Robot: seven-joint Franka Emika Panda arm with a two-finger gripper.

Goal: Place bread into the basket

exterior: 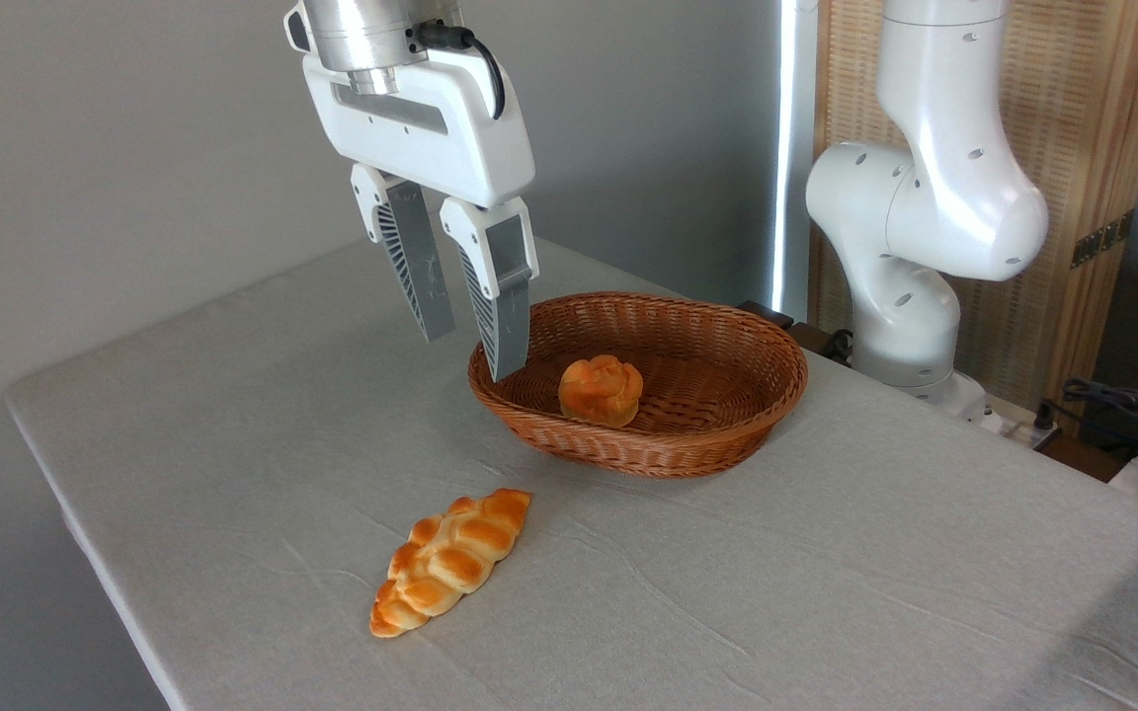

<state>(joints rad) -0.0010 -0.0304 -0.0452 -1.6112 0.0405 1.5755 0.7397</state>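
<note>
- Table: grey cloth-covered top, carried the basket and the breads. Plain wall behind, wood-slat screen at back right.
- Panda arm: white base and links stood at the back right, past the table edge. The wrist came in from the top of the frame, upper left of centre.
- Wicker basket: oval, reddish-brown, thick braided rim, sat right of centre on the table. It held one item only, a small round knotted bun resting on its floor toward the left end.
- Gripper: hung in the air, pointing down, fingers spread with a clear gap and nothing between them. In the picture the right fingertip overlapped the basket's left rim; whether it was over the rim or in front of it, I couldn't tell from one view.
- Braided loaf: long, golden-orange, tapered ends, lay flat on the cloth at front left, set diagonally. Outside the basket, apart from it, nothing touching it.
- Progress, my read: task not done. Loaf ungrasped and on the table; reach, grasp, lift, carry and drop were all left. The bun already inside didn't count as the target.
- Loaf vs gripper: loaf sat below and toward the camera from the fingertips, well apart, roughly in line horizontally. Gripper was nearer the basket than the loaf.
- Judgement: next move would need a descent toward the front, likely with wrist rotation to close across the loaf's narrow width.
</note>
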